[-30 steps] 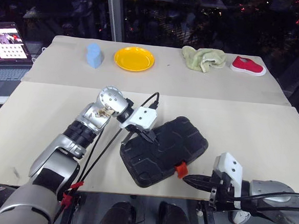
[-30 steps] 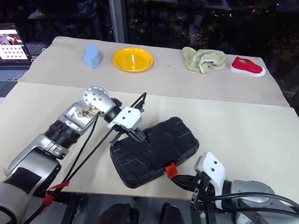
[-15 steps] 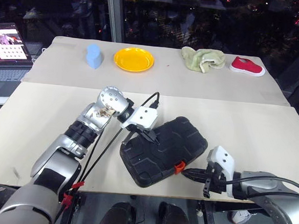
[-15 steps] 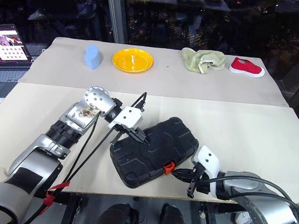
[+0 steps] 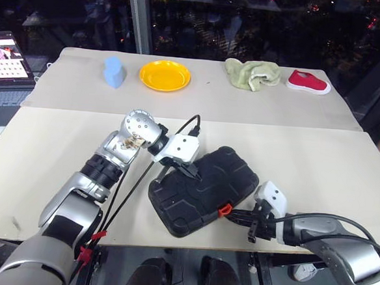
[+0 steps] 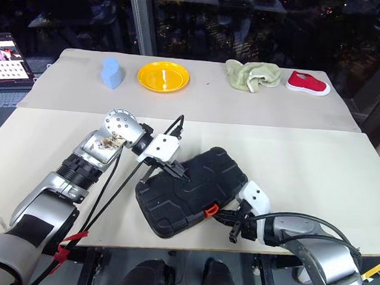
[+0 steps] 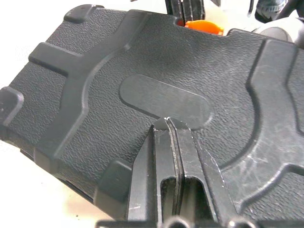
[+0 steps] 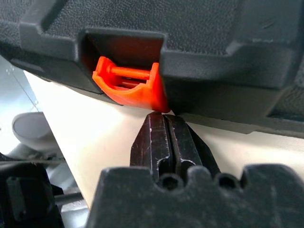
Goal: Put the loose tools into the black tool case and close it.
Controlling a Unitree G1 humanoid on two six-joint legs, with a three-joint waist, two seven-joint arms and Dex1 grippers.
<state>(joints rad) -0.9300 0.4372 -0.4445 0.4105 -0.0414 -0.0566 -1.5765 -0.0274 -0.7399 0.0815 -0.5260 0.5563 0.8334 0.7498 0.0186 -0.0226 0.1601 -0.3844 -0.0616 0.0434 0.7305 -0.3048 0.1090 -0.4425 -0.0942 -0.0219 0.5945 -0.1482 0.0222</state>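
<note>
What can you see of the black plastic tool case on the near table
The black plastic tool case lies flat and shut near the beige table's front edge, ribbed textured lid up, lying askew to that edge. The small orange latch hangs open. The shut left gripper presses on the lid; the shut right gripper tips sit just under the latch.

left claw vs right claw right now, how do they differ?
The left claw rests its tip on top of the black tool case, on the ribbed lid; the right claw sits low at the case's front edge, its tip at the orange latch. The left points down onto the lid; the right points nearly level along the table. Both are shut, holding nothing.
</note>
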